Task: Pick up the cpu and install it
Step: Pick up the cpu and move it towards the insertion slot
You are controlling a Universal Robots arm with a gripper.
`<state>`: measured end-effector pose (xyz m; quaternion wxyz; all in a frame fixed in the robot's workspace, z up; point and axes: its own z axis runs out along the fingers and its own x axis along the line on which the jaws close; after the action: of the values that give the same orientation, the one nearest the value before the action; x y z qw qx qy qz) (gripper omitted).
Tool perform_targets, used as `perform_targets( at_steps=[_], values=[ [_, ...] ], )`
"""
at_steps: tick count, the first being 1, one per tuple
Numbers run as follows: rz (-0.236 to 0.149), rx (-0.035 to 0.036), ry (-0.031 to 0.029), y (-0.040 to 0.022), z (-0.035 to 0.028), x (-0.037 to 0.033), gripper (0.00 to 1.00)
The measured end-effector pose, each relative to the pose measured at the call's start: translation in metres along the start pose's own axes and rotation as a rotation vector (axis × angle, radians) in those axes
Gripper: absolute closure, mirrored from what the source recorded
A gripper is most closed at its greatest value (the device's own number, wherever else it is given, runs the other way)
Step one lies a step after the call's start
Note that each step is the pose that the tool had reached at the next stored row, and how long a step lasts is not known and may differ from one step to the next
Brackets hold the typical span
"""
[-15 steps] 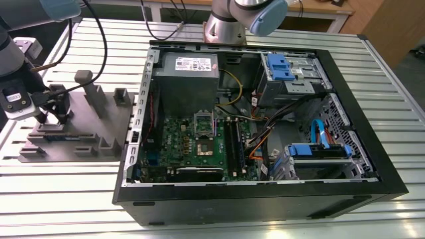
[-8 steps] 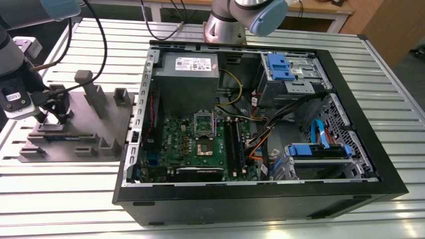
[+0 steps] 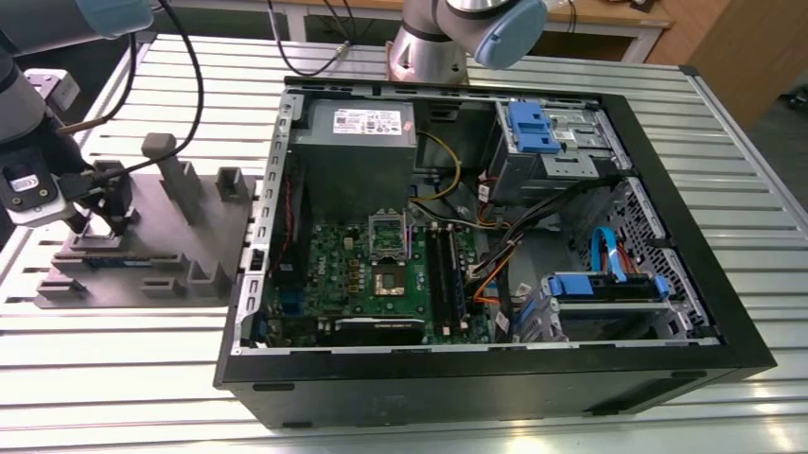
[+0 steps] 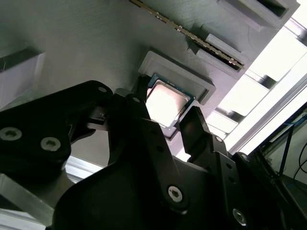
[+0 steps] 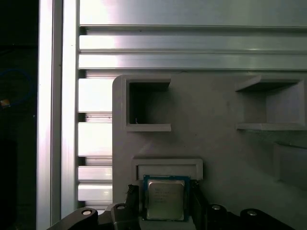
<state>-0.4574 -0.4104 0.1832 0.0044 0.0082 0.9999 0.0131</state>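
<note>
- The tool point(image 3: 95, 222) is seen at the exterior view's left, lowered onto a grey fixture point(image 3: 170, 251) that rests on the slatted tabletop point(image 3: 127, 378).
- The cpu point(image 5: 165, 199) is found lying flat in a shallow recess of the fixture, silver top upward. This is confirmed in the second wrist view point(image 4: 165, 103).
- In both wrist views the tool's dark fingers point(image 4: 139, 117) are seen one on each side of the cpu. They are closed against two opposite edges, so the chip is pinched between them.
- The cpu is not lifted; its underside is seated in the recess.
- A raised rim point(image 5: 166, 168) of the fixture is noted just beside one free edge of the cpu, and a square pocket point(image 5: 146, 108) lies beyond that rim.
- A memory module point(image 4: 192, 40) with gold contacts is observed standing in a slot of the fixture, near the cpu but apart from it.
- An open computer case point(image 3: 505, 378) is placed on the tabletop, beside the fixture on the exterior view's right.
- Inside the case a green motherboard point(image 3: 335, 274) is seen, and its socket point(image 3: 388, 279) is located well apart from the tool.
- A grey box point(image 3: 358, 142) with a white label is mounted in the case, above the motherboard as the exterior view shows it.
</note>
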Motion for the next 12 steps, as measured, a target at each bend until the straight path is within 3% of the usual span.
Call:
perform_targets(
  at_steps=[11, 12],
  values=[
    [0.0, 0.0001, 0.0002, 0.0, -0.0003, 0.0, 0.47],
    [0.0, 0.0001, 0.0002, 0.0, -0.0003, 0.0, 0.53]
  ],
)
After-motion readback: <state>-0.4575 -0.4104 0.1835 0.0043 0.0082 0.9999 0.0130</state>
